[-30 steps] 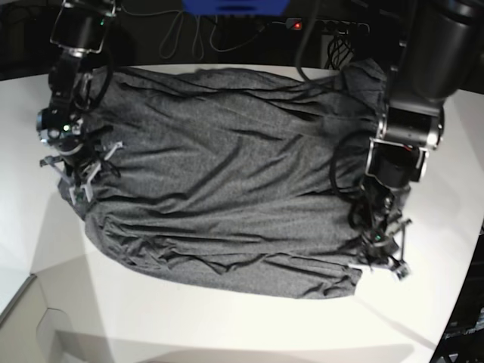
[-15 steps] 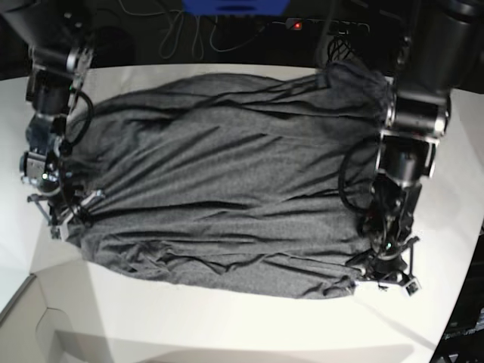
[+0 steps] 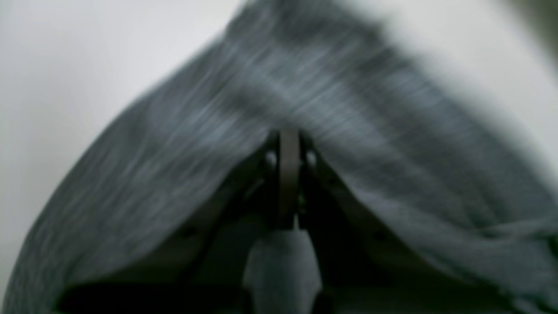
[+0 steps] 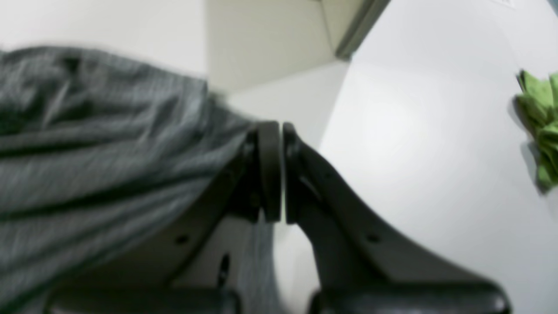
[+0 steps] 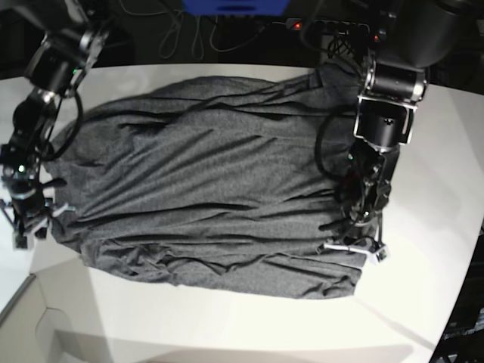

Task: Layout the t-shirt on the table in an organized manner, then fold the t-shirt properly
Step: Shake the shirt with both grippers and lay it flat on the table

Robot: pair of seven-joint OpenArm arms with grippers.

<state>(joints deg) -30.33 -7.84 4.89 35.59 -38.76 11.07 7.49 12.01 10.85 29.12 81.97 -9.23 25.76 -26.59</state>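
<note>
Base view: the t-shirt (image 5: 212,189) lies spread wide across the white table (image 5: 227,325), wrinkled in long ridges running left to right. Its far edge sits close to the table's far rim; its near edge leaves a broad band of bare table toward the near side, and bare table also shows beyond both ends. The right gripper (image 5: 30,219) is at the shirt's left end, jaws closed and empty above the cloth's edge. The left gripper (image 5: 355,246) is at the shirt's right end, near the near-right corner, jaws closed and empty over the fabric there.

Left wrist view: blurred. The left gripper (image 3: 289,144) has its jaws pressed together with grey cloth lying flat beneath the bare tips. White table (image 3: 65,65) shows to the left and upper right.

Right wrist view: the right gripper (image 4: 275,131) has its jaws together, empty above the shirt's (image 4: 96,144) edge, the cloth stretching away to the left. To the right lies open white table (image 4: 414,131), with a green object (image 4: 540,126) at the right frame edge, well apart from the shirt.
</note>
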